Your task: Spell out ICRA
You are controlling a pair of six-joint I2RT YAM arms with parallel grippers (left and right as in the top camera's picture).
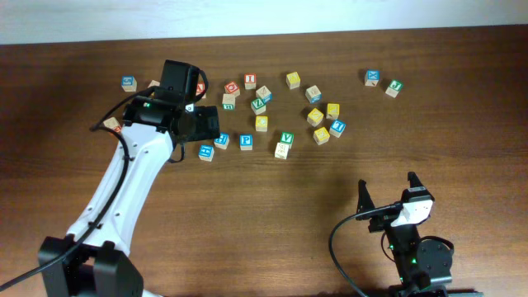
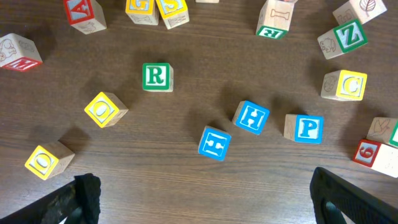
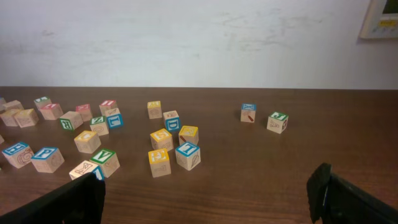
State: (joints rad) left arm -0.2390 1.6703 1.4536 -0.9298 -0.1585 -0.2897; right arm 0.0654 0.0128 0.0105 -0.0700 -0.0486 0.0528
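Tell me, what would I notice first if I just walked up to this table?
Probably the scatter of little colourful letter blocks across the far half of the brown table. Next, the big white left arm, its open gripper hovering above a green R block. The right gripper waits open, near the front edge.

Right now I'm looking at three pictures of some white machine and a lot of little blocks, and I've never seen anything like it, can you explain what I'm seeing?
These are two robot arms at a wooden table. One picture is taken from above. The other two come from cameras on the arms' wrists, so the dark shapes at their bottom corners are each arm's own fingers.

From above, the left hand hovers over the scattered alphabet cubes, and the right hand waits nearer the table's front edge. Both hands are open and hold nothing.

The left wrist picture looks straight down on the cubes: a green R cube, a blue P cube, a yellow C cube. The right wrist picture looks across the table at the whole scatter.
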